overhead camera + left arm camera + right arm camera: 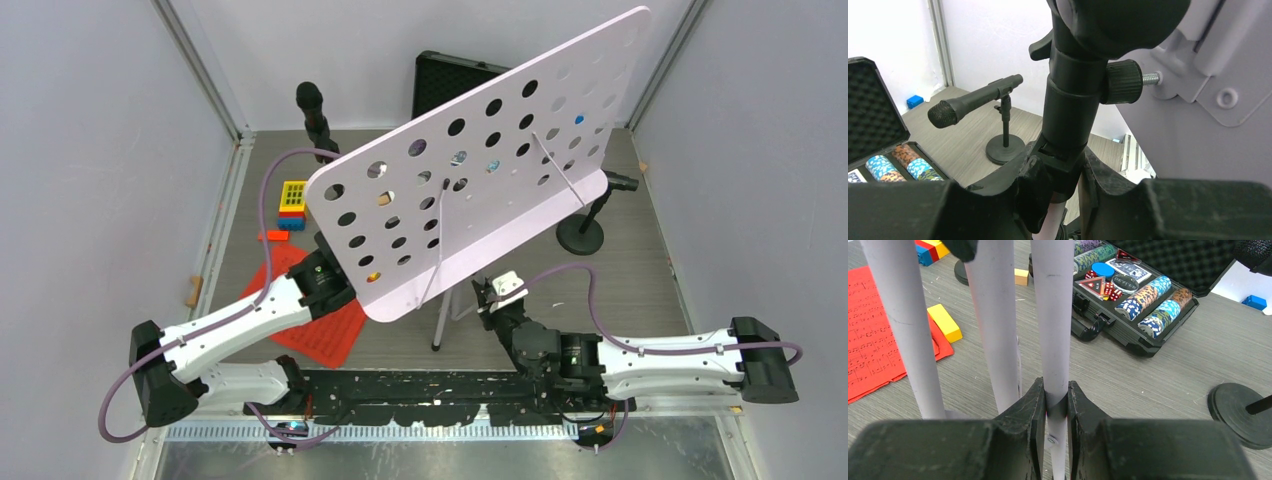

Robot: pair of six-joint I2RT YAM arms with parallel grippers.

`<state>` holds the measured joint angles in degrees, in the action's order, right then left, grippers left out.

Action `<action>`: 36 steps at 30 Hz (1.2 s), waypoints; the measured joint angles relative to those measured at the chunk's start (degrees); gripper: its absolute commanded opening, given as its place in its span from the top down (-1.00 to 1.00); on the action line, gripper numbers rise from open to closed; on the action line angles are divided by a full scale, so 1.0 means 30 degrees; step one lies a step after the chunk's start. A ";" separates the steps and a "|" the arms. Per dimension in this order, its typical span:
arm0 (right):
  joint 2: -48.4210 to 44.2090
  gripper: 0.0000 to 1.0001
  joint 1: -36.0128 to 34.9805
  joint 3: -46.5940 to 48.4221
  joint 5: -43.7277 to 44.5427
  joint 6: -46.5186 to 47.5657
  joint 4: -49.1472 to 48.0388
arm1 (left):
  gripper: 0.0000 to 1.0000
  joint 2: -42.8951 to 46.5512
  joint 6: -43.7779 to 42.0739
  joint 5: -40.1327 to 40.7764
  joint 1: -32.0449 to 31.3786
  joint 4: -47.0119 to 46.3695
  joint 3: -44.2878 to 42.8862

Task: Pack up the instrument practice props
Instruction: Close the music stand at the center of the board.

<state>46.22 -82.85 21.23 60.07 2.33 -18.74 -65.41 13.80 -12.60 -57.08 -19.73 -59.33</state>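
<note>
The rack [510, 205] stands on the counter [640, 270], its panel tilted over the red pages [330, 335]. My left end effector [1062, 170] grips the black post [1068, 115] just below the knob [1124, 81], I judge to steady the top-heavy panel. My right end effector [1055, 405] is clamped on one silver leg [1054, 330] low down, likely to fold the tripod. A slip could tip it onto the chip case [450, 78].

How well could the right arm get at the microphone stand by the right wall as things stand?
Probably not yet: the right gripper is clamped on a music rack leg and must let go first. The microphone stand itself sits close, nothing standing between.
</note>
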 measured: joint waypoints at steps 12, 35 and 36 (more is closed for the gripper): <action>0.0219 1.00 0.0000 0.0211 -0.0146 -0.0401 -0.0029 | 1.00 0.0000 0.0117 0.0007 0.0051 0.0015 -0.0007; 0.1639 0.43 0.0510 0.0248 -0.1960 0.0670 -0.4350 | 1.00 0.0678 0.0240 0.0277 0.0138 0.0408 -0.0124; 0.1639 0.30 0.0532 0.0248 -0.2062 0.0612 -0.4240 | 1.00 0.0699 0.0211 0.0350 0.0146 0.0415 -0.0066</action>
<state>51.13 -81.25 21.98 53.89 4.16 -31.46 -63.31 14.44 -11.55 -56.64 -18.48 -59.53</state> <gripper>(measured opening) 0.242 0.319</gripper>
